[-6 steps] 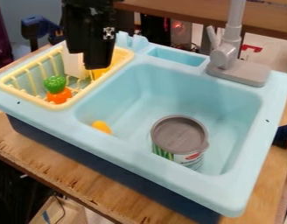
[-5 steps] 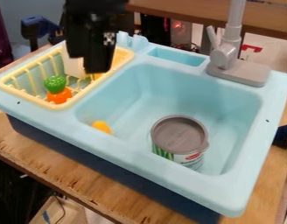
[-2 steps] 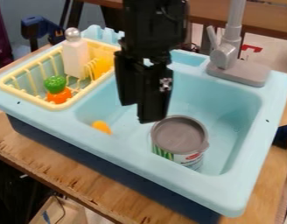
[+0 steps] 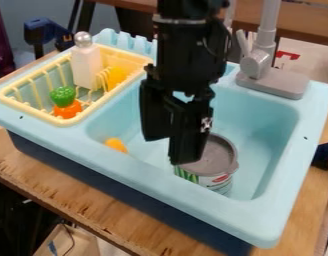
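One can [image 4: 208, 181], upright, lid [image 4: 221, 152] up, long axis vertical

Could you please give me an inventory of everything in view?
Sink: one, light blue, on table
Table: one, brown wood, below sink
Faucet: one, grey, sink's back
Can: one, grey lid, in basin
Small toy: one, orange-yellow, in basin
Basket: one, pale yellow, sink's left end
Bottle: one, white, in basket
Toy food: three, green, orange, yellow, in basket
Clamp: one, blue, behind basket
Gripper: one, black, over basin
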Controlling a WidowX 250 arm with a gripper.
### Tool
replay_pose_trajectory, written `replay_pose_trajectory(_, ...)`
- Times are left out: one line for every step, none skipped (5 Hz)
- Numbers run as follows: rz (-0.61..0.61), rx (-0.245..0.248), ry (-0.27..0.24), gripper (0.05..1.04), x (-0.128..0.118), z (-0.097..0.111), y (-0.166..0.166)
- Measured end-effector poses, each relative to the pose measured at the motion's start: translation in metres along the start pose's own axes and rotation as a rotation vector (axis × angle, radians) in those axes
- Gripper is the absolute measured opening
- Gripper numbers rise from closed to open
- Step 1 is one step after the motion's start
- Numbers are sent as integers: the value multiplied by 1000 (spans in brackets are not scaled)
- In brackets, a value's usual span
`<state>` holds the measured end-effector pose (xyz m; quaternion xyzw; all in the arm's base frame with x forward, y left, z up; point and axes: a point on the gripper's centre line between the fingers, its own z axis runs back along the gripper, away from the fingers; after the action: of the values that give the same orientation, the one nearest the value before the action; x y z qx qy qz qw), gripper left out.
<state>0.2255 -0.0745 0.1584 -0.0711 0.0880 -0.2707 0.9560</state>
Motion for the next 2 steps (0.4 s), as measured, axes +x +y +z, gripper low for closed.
replay_pose_trajectory(38, 18, 17, 1003, 7, -9, 0)
replay_pose_trajectory(88, 49, 47, 1003, 11, -17, 1)
